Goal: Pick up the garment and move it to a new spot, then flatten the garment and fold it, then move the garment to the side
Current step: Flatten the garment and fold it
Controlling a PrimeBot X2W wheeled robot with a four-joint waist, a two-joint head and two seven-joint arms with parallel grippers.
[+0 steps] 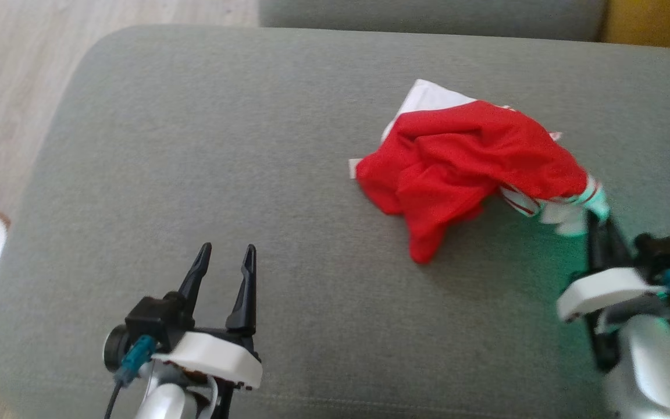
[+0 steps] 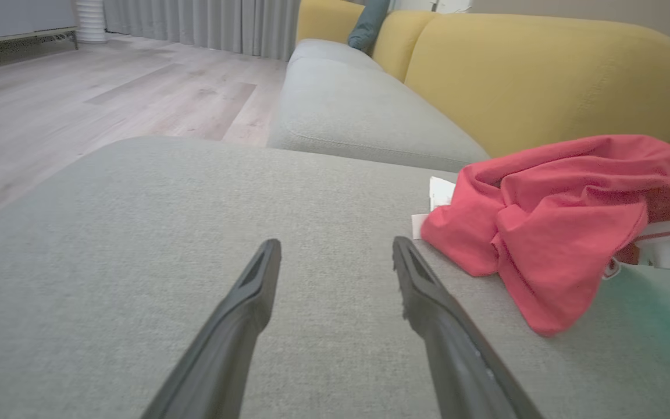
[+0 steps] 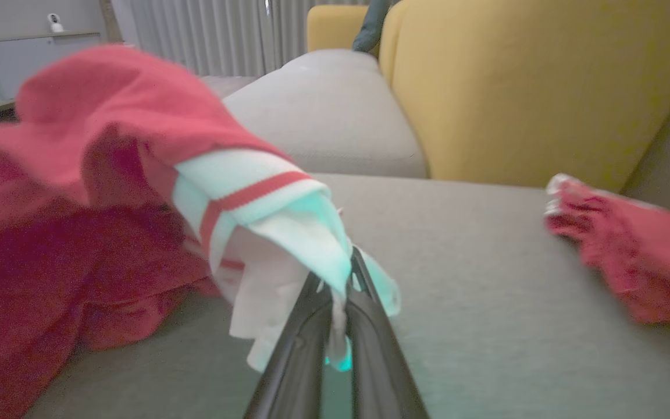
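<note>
The garment is a crumpled red cloth with white, red-striped trim, lying right of centre on the grey cushion. My right gripper is shut on the garment's white striped edge at its right end, lifting that edge slightly. In the right wrist view the dark fingers pinch the white trim of the garment, which drapes off to the left. My left gripper stands open over bare cushion at the lower left, apart from the cloth. In the left wrist view the garment lies to the right of the open left gripper.
Another red cloth lies on the cushion to the right in the right wrist view. A yellow sofa back and a second grey cushion lie beyond. Wooden floor runs along the left edge, where the cushion rounds off.
</note>
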